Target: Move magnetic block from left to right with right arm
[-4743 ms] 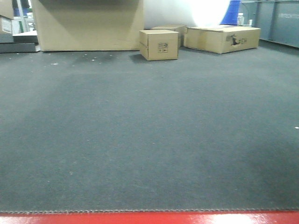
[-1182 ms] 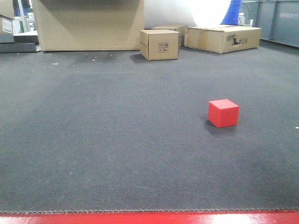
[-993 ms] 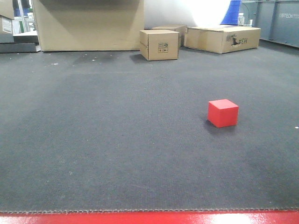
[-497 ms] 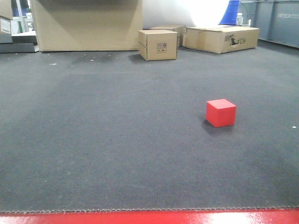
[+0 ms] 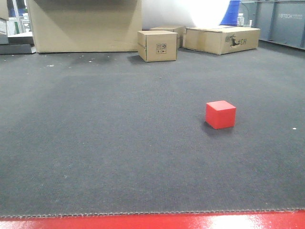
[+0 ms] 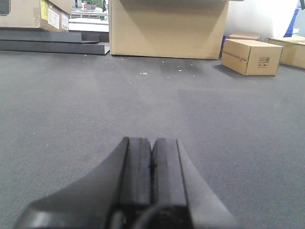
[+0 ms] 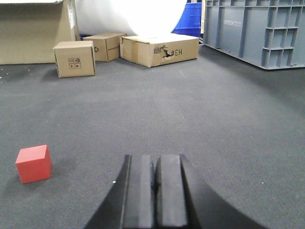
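The magnetic block (image 5: pixel 220 114), a small red cube, rests on the dark carpet right of centre in the front view. The right wrist view has the magnetic block (image 7: pixel 34 163) at the lower left, well to the left of my right gripper (image 7: pixel 154 157). That gripper is shut with nothing between its fingers. My left gripper (image 6: pixel 151 141) is shut too, empty, low over bare carpet; the block does not show in its view. Neither gripper appears in the front view.
A small cardboard box (image 5: pixel 157 46), a flat box (image 5: pixel 221 39) and a large box (image 5: pixel 84 25) stand along the far carpet edge. Grey crates (image 7: pixel 252 31) line the right side. A red strip (image 5: pixel 152 221) borders the near edge.
The block was absent earlier and lies on the carpet since. Over the last second the whole scene has slid slightly left in the front view.
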You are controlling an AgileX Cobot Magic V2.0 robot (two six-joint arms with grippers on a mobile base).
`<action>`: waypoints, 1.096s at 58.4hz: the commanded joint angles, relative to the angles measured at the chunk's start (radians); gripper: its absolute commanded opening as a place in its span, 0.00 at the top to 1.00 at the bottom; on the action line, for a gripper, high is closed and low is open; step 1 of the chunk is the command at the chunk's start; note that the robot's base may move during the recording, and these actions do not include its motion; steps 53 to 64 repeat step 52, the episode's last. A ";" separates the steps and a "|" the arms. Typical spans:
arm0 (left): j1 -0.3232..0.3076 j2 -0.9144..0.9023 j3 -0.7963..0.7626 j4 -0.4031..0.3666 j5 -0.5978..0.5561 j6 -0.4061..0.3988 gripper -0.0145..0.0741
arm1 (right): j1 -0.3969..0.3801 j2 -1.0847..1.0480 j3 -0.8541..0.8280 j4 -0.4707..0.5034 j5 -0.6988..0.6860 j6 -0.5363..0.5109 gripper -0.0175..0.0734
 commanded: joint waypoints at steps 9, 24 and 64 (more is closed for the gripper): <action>0.000 -0.012 0.008 -0.005 -0.083 -0.006 0.98 | -0.007 -0.018 0.003 0.002 -0.112 -0.023 0.74; 0.000 -0.012 0.008 -0.005 -0.083 -0.006 0.98 | -0.007 -0.018 0.003 0.002 -0.111 -0.023 0.74; 0.000 -0.012 0.008 -0.005 -0.083 -0.006 0.98 | -0.007 -0.018 0.003 0.002 -0.111 -0.023 0.74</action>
